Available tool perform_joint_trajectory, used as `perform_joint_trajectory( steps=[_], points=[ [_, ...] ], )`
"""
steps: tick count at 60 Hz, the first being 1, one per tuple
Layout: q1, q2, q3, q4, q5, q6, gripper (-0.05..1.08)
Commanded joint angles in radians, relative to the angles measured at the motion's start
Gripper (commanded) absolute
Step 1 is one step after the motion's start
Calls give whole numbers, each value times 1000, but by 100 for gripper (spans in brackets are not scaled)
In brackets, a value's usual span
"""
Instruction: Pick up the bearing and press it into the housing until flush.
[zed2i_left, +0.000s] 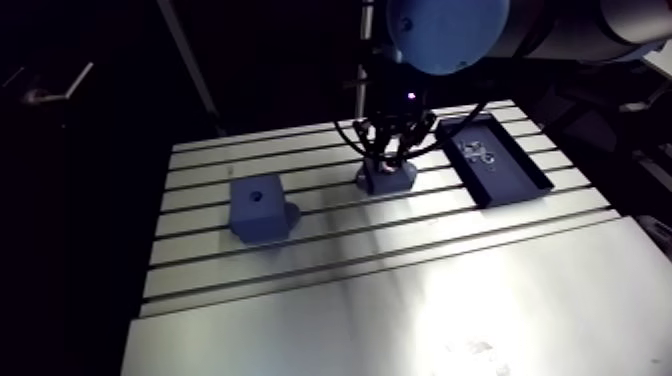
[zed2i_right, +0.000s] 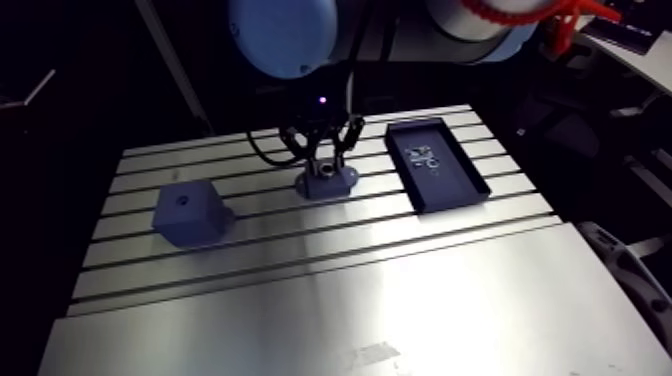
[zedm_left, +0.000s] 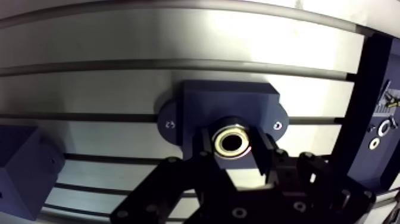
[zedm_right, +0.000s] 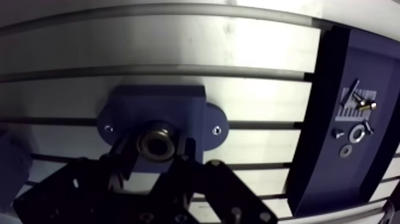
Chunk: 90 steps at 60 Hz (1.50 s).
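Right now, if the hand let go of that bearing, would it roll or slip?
Probably rigid: the bearing looks like a metal ring. Its shiny rim may slip in the hand. Being round, it could roll if dropped beside the housing.

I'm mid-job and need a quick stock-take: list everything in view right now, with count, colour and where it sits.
bearing: one, metallic ring, held over the middle of the housing
housing: one, dark blue, flanged with a screw at each side, on the table under the gripper
block: one, dark blue with a hole in its top, beside the housing, opposite the tray
tray: one, dark and shallow, on the housing's other side
small hardware: several silver washers and screws, inside the tray
table: one, silver slotted aluminium, under everything
gripper: one, black, shut on the bearing
arm: one, light-blue joint cap, above the housing
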Motion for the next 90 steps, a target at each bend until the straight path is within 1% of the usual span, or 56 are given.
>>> perform_joint_trajectory(
  steps=[1, 66, 67, 68, 69, 70, 71, 73, 74, 75, 76, 77, 78, 79, 80, 81, 82, 90],
  points=[
    [0, 0, 0, -3, 0, 0, 57],
    [-4, 2, 3, -4, 2, -17, 56],
    [-3, 0, 3, -4, 2, -17, 51],
    [-3, 0, 3, -4, 2, -17, 51],
    [-4, 0, 1, -4, 2, -17, 42],
    [-4, 0, 1, -4, 2, -17, 42],
    [-4, -1, 1, -4, 0, -17, 37],
    [-4, -3, 0, -4, 1, -17, 36],
    [-4, -4, -2, -4, 1, -17, 32],
    [-4, -4, -2, -4, 1, -17, 32],
    [-4, -6, -5, -3, 0, -17, 25],
    [-4, -6, -5, -3, 0, -17, 25],
    [-3, -9, -8, -2, 0, -17, 17],
    [-3, -9, -8, -2, 0, -17, 17],
    [-3, -13, -9, 0, 0, -17, 8],
    [-3, -13, -9, 0, 0, -17, 8],
    [-3, -19, -11, 2, 0, -17, 3],
    [-3, -38, -19, 7, 0, -17, 2]
  ],
)
